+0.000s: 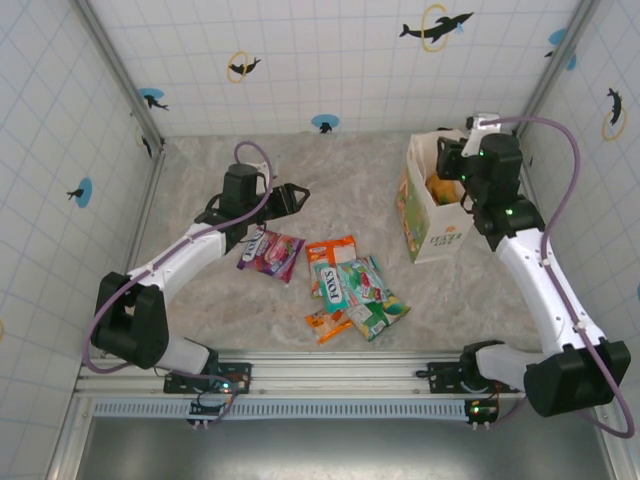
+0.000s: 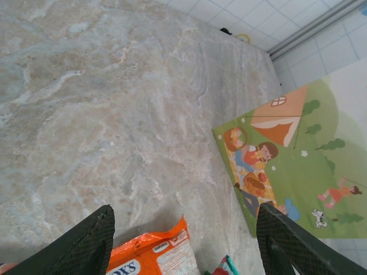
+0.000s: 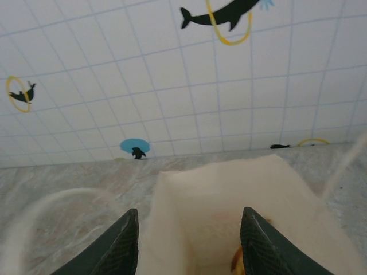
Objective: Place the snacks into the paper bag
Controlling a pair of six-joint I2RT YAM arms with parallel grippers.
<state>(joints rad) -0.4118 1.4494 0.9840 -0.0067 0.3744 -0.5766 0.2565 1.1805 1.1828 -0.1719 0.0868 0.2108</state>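
The left arm stretches forward over the table. The left gripper is raised, its fingers spread wide with nothing between them. The purple packet lies near, under the forearm. The right arm bends upward and inward, and the right gripper hangs over the mouth of the paper bag, parted and empty. The other snacks lie heaped between the arms

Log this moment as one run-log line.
left gripper open near purple packet | right gripper open over paper bag | orange snack in bag | other packets on table
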